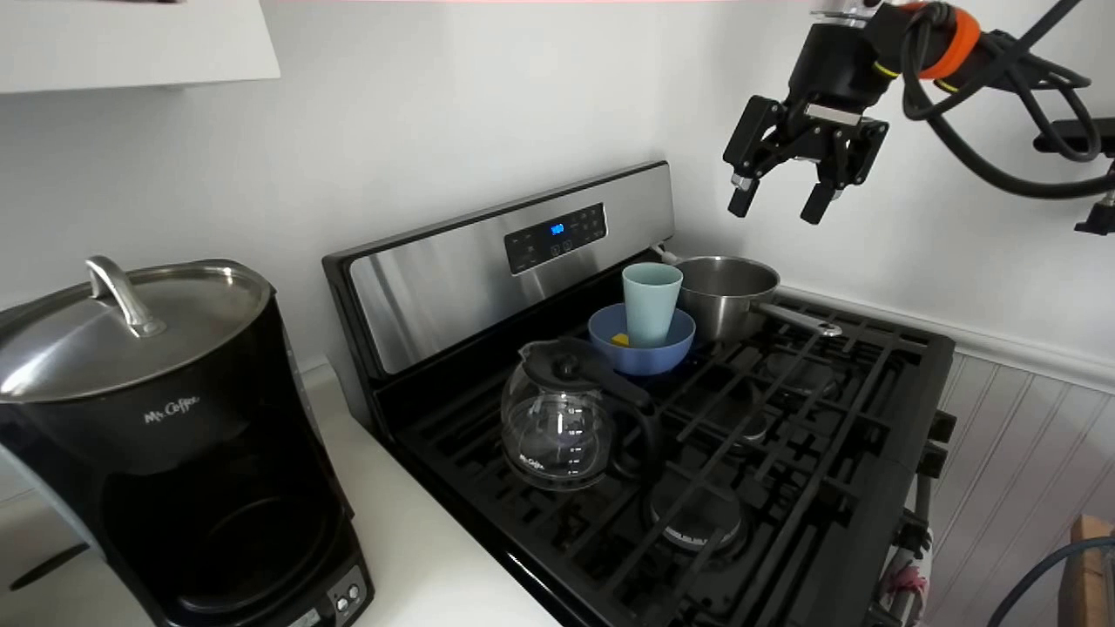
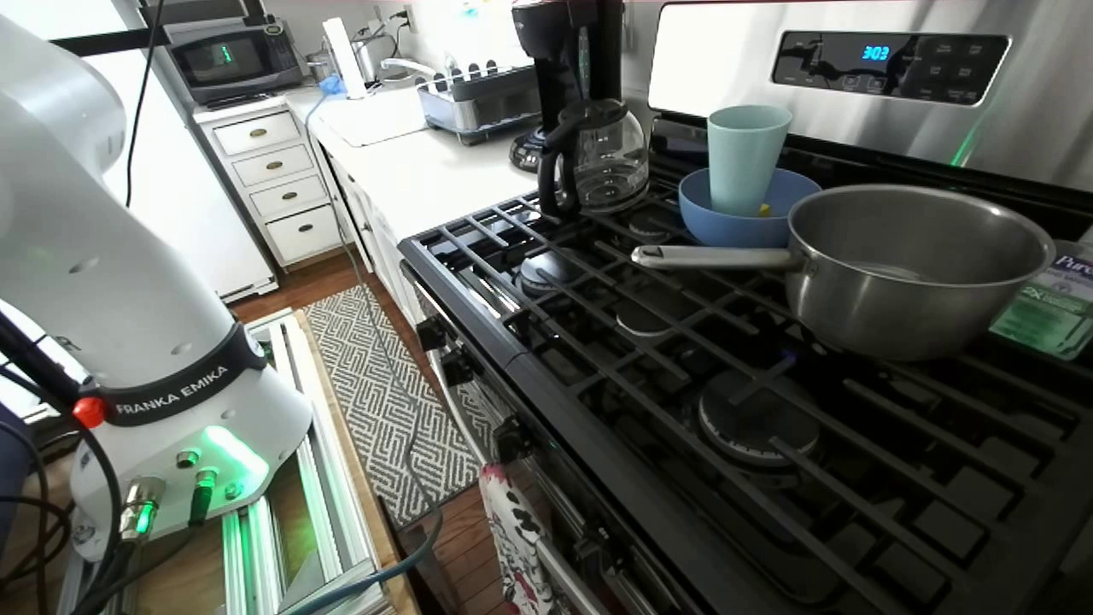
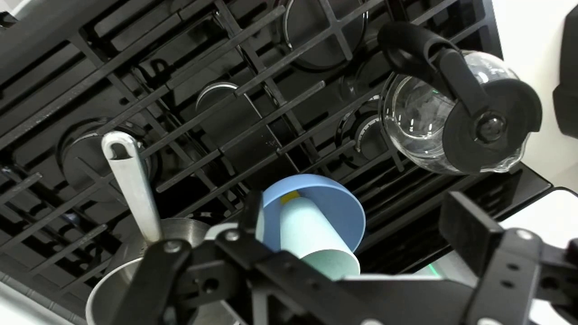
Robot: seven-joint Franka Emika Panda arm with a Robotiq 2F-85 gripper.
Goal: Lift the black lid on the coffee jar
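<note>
At the gripper (image 1: 780, 207): spread wide, holding nothing, high in the air over the stove (image 1: 766, 461). Outward from there: first past a steel saucepan (image 1: 714, 318), then past a teal cup (image 1: 652, 305) in a blue bowl (image 1: 640, 361). Beyond those: on to the coffee jar (image 1: 553, 435), on the stove near the counter (image 1: 418, 540), with the black lid (image 3: 492, 126) flat over its mouth, apparently seated, well apart from the gripper. Not gripped, not lifted, so probably only at the start, with all of the lift left. To do, likely: cross to the jar, come down over the lid, close on it, raise it clear of the glass. Farthest: over to the coffee machine (image 1: 174, 418) on the counter, likely not needed
</note>
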